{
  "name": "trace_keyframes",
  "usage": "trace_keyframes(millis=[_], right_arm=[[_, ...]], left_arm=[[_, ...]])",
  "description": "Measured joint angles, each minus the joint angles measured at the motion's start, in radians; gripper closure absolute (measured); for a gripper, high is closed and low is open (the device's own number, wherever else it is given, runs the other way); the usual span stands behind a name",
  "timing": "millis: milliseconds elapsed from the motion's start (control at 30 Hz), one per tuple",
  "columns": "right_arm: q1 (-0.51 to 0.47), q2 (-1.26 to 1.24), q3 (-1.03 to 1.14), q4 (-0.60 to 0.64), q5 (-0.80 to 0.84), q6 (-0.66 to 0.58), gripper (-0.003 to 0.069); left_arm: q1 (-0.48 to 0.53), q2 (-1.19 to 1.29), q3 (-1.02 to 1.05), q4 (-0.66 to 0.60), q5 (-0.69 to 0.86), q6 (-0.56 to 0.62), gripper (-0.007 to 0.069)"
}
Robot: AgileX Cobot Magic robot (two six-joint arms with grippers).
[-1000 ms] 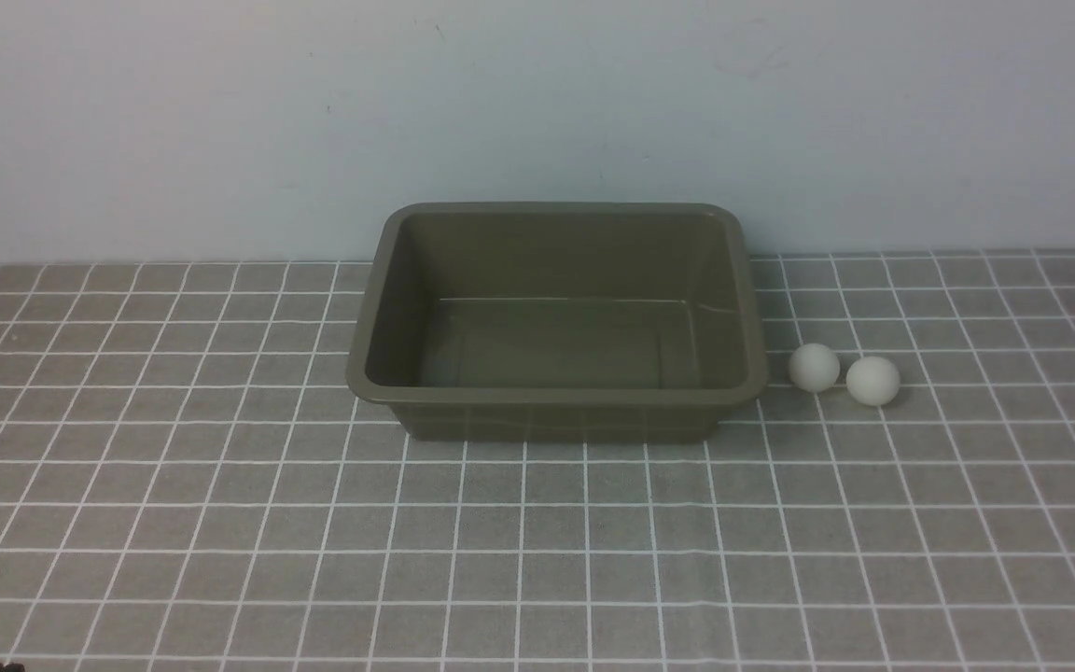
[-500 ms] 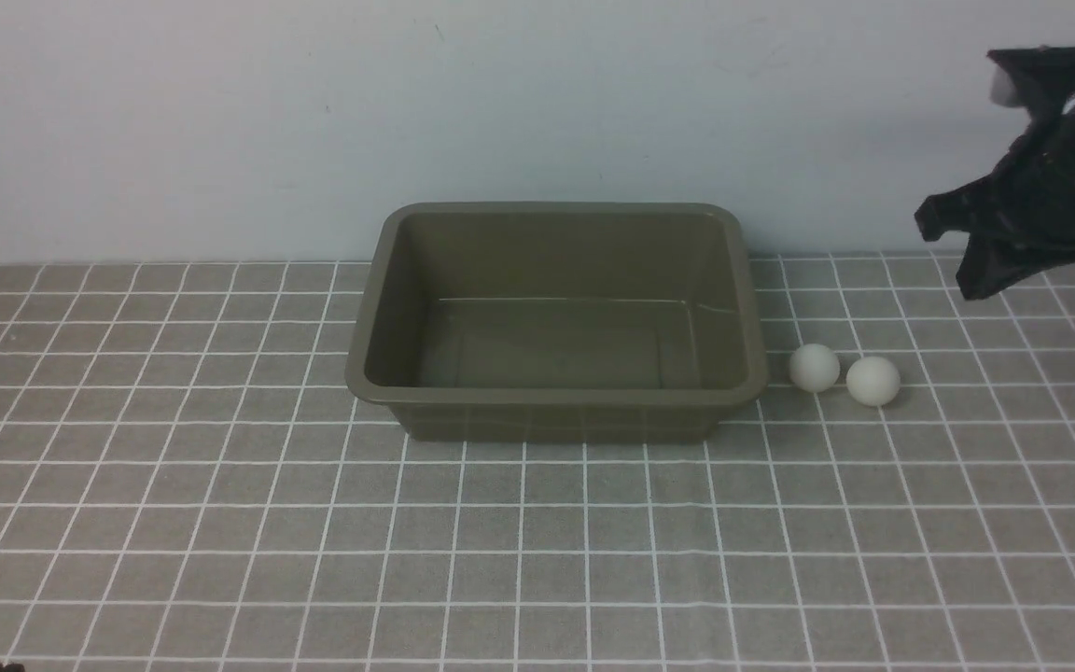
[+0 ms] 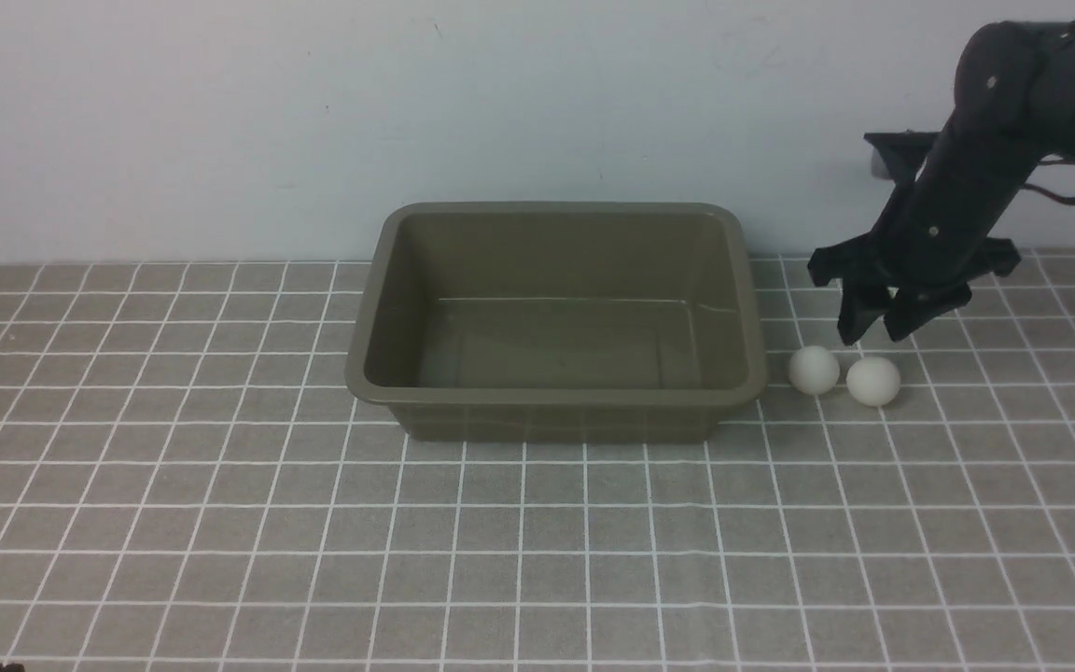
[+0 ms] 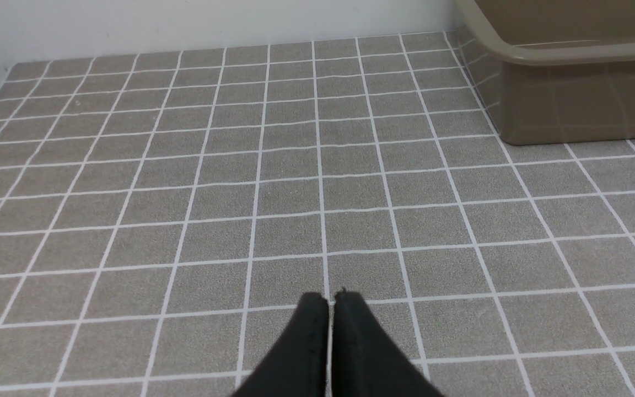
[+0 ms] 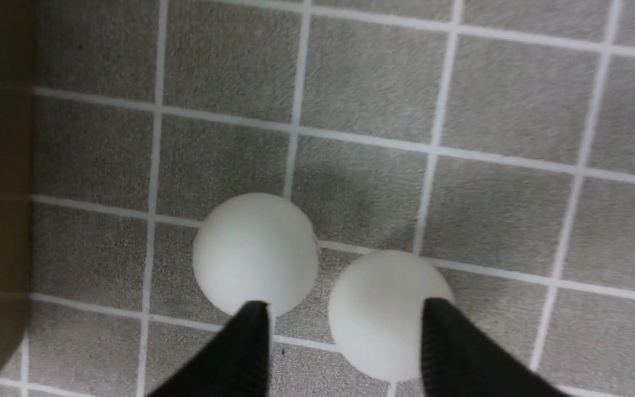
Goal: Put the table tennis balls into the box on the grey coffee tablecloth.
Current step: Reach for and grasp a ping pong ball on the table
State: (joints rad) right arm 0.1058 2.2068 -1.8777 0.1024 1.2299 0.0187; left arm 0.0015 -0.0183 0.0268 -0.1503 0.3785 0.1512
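Two white table tennis balls lie side by side on the grey coffee tablecloth (image 3: 220, 523), just right of the box: one ball (image 3: 814, 368) nearer the box, the other ball (image 3: 872, 381) to its right. The olive-brown box (image 3: 556, 397) is empty. My right gripper (image 3: 876, 330) is open and hovers just above and behind the balls. In the right wrist view the balls (image 5: 255, 255) (image 5: 389, 306) lie under the spread fingers of the gripper (image 5: 345, 311). My left gripper (image 4: 330, 300) is shut and empty over bare cloth, left of the box (image 4: 571, 99).
A pale wall runs along the back edge of the cloth, close behind the box. My right arm (image 3: 976, 177) reaches in from the upper right.
My right arm has swung in from the right edge and come down towards the balls, its gripper open. The balls and box have not moved.
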Motion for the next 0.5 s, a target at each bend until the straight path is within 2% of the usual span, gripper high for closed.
trace_keyframes(millis=[33,167,500], right_arm=[[0.002,0.005,0.000,-0.012,0.000,0.000,0.0233],[0.002,0.009,-0.001,-0.055,0.000,0.019,0.0128],[0.002,0.027,-0.001,-0.102,0.000,0.036,0.0106]], left_arm=[[0.000,0.000,0.000,-0.001,0.000,0.000,0.0628],[0.000,0.000,0.000,-0.001,0.000,0.000,0.0628],[0.000,0.000,0.000,-0.001,0.000,0.000,0.0628]])
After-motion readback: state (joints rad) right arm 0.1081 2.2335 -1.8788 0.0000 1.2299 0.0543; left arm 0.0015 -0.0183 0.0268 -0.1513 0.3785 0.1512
